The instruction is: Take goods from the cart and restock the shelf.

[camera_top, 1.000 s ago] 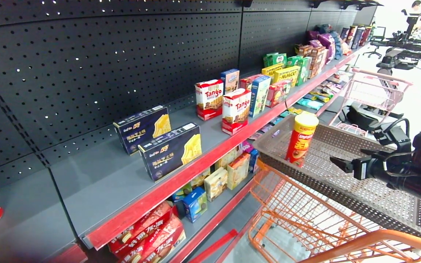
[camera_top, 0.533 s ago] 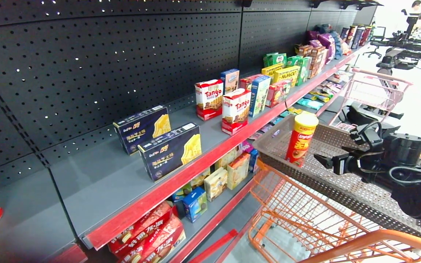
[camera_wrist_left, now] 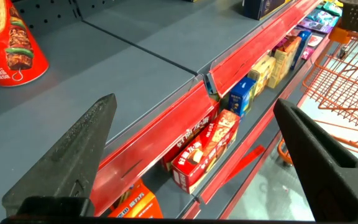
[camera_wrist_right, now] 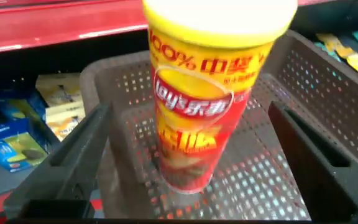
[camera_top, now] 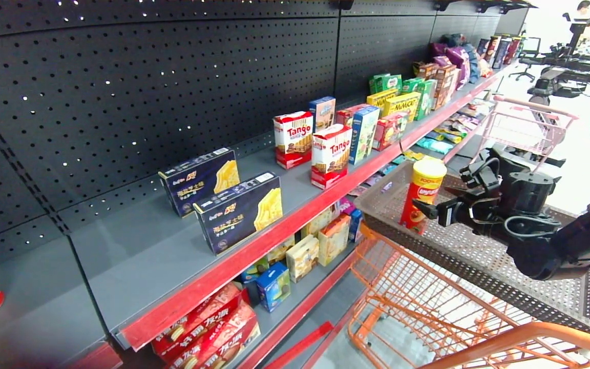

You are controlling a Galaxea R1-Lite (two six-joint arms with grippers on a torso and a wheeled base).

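Supermarket aisle, half-stocked grey shelf point(camera_top: 136, 246): the right gripper point(camera_top: 441, 193) had closed in on the chip canister point(camera_top: 422, 193).
The canister stood upright in the far corner of the cart's perforated tray point(camera_top: 479, 256). The open jaws, arriving from its three o'clock, flanked it ungripped, so a grasp seemed next. The left gripper point(camera_wrist_left: 191, 143) hung open over the shelf at nine o'clock.

Bright, even indoor light falls from overhead. In the head view the far right corner washes out to white glare over the floor point(camera_top: 582, 154). Pinpoints of light shine through the holes of the black pegboard point(camera_top: 146, 92). The grey shelf point(camera_top: 136, 246) carries faint shadows; the lower shelf point(camera_top: 318, 292) beneath is dimmer. Straight lines bow near the edges.
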